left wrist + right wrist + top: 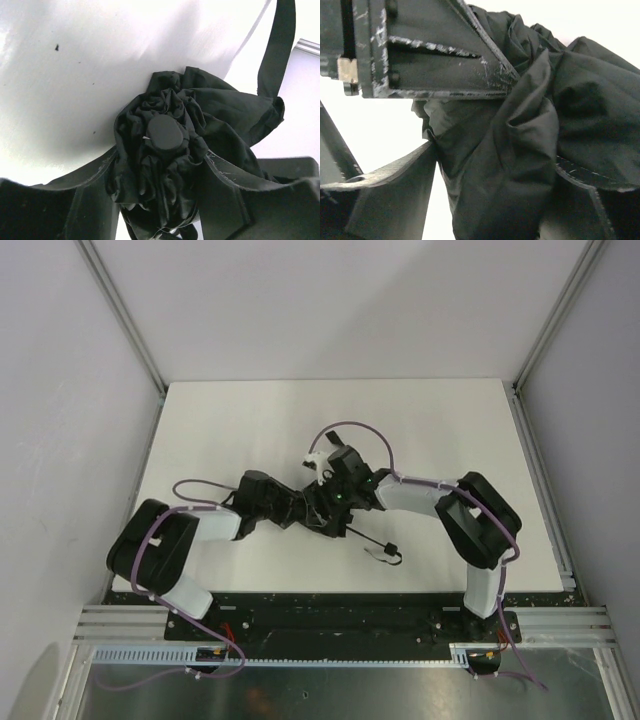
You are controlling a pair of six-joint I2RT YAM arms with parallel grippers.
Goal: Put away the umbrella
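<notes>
Both arms meet at the middle of the white table (240,420), and the umbrella (165,135) sits bunched up between them, roughly halfway from the near edge to the far one. It is collapsed into a crumpled black wad with its round end cap staring straight into the left wrist camera. I take it the long axis runs along the left arm's reach, roughly left to right across the table.

The left gripper (161,165) has its 2 fingers set on either side of the wad, cloth bulging against both, so it is pinching the umbrella near the cap end. The right gripper (495,160) comes in from the right. Its fingers are spread with loose canopy hanging between them, and there is daylight beside one finger, so I read that as a slack cradle, not a pinch.

The 2 grippers are nearly touching (the left one's body fills the upper left of the right wrist view), so there is little room to turn between them. A flat strap (277,45) flies loose, and a thin cord (372,543) trails toward the near right, which could snag. White tabletop shows to the far side, the left and the right, with walls beyond.
</notes>
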